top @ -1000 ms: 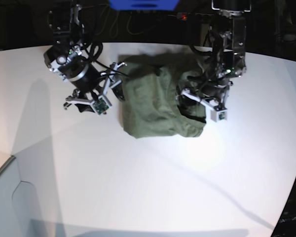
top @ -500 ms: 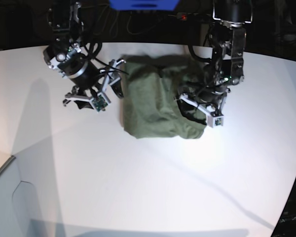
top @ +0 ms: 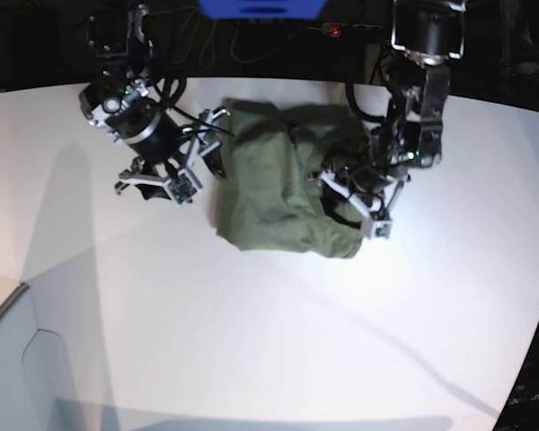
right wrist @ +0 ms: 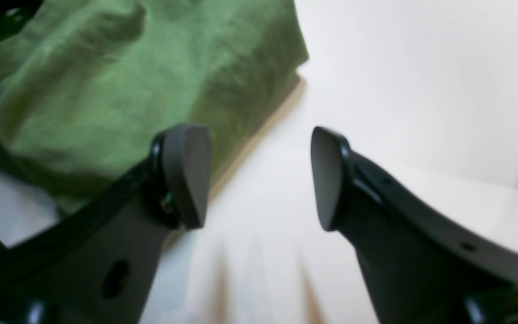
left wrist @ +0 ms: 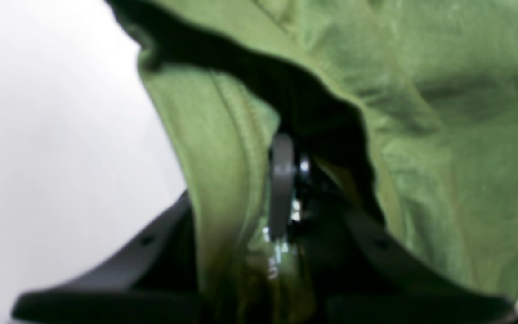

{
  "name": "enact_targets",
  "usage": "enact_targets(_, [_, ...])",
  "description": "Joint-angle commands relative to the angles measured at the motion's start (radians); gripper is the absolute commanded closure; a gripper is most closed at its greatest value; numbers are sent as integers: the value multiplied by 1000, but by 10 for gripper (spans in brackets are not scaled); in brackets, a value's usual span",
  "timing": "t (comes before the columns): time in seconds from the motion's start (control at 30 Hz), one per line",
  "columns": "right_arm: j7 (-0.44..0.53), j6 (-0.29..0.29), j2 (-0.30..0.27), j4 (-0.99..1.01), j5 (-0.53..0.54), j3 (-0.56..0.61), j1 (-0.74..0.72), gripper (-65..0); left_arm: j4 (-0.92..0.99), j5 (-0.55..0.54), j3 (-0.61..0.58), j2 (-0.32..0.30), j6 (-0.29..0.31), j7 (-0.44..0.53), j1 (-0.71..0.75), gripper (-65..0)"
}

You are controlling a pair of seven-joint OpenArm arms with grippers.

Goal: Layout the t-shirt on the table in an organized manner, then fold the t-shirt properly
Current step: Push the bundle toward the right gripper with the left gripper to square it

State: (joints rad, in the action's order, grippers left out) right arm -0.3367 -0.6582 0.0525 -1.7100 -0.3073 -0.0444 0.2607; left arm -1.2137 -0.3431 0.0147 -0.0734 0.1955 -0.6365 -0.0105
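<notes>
**Asker:** Olive cotton is all I'm expecting here. What are the pincers doing with it?

**Describer:** The left gripper (left wrist: 281, 189) is pinching a hemmed fold of the t-shirt (top: 283, 184), its jaws closing on a stitched edge that is bunching between them. The right gripper (right wrist: 259, 177) is hanging with its jaws apart and nothing between them, just beside the shirt's opposite edge and above the bare table (top: 251, 341).

**Asker:** And where is the shirt lying?

**Describer:** It is sitting between the two grippers as a crumpled heap on the white table, not yet spread out.

**Asker:** How is it likely to handle?

**Describer:** I am judging it light, soft and limp, so it will probably sag and drape from any single pinch. Hems and seams look like the firmest holds. Taking two well-separated edge points, one per gripper, should be the way to spread it flat.
</notes>
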Motion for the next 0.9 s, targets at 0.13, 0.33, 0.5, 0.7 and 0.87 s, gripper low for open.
enact_targets(0.13, [24,4,-3,-18,13,-4,-8,-355,45,17,-184,-73,-6,-39,-108,0])
enact_targets(0.33, [24,7,2,-18,13,-87,-10,-353,137,17,-428,-111,-4,-38,-283,0])
enact_targets(0.5, [24,7,20,-18,13,-186,-33,-352,206,14,-618,-96,-4,-6,-411,0])
enact_targets(0.7, [26,7,71,-18,13,-325,-61,-352,216,19,-842,-76,-4,106,-507,-1])
enact_targets(0.87, [26,7,97,-23,13,-407,-68,-352,217,19,-999,-36,-4,142,-561,-1])
